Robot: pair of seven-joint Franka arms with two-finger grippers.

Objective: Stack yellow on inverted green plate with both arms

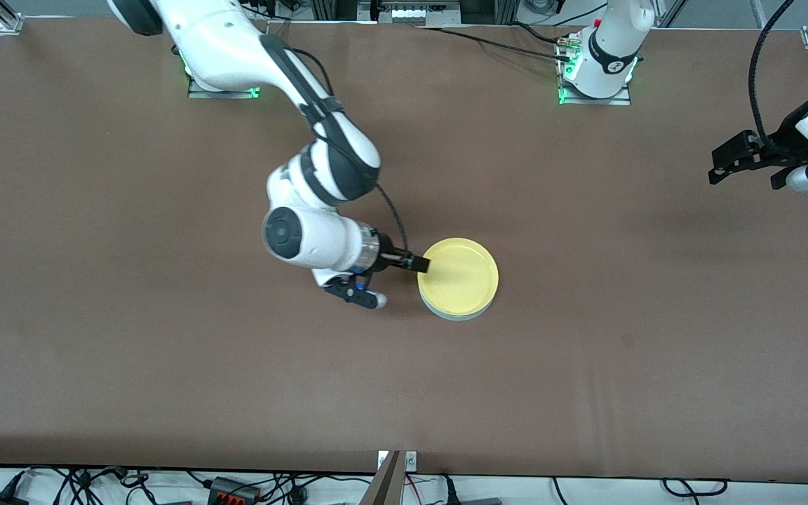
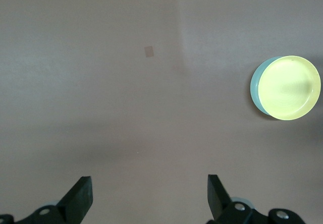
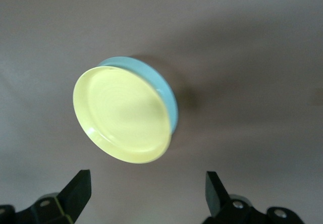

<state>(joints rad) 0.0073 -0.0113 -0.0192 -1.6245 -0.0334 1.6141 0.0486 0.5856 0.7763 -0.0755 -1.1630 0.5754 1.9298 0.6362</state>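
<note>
The yellow plate lies right side up on the green plate in the middle of the table. Only a pale rim of the green plate shows under it. In the right wrist view the yellow plate covers most of the green plate. My right gripper is well above the table beside the stack, on the side toward the right arm's end of the table. That gripper is open and holds nothing. My left gripper waits open above the left arm's end of the table. From there the left gripper faces the yellow plate and green plate from a distance.
A brown cloth covers the table. The arm bases stand along its edge farthest from the front camera. A small square patch marks the cloth. Cables lie past the edge nearest the front camera.
</note>
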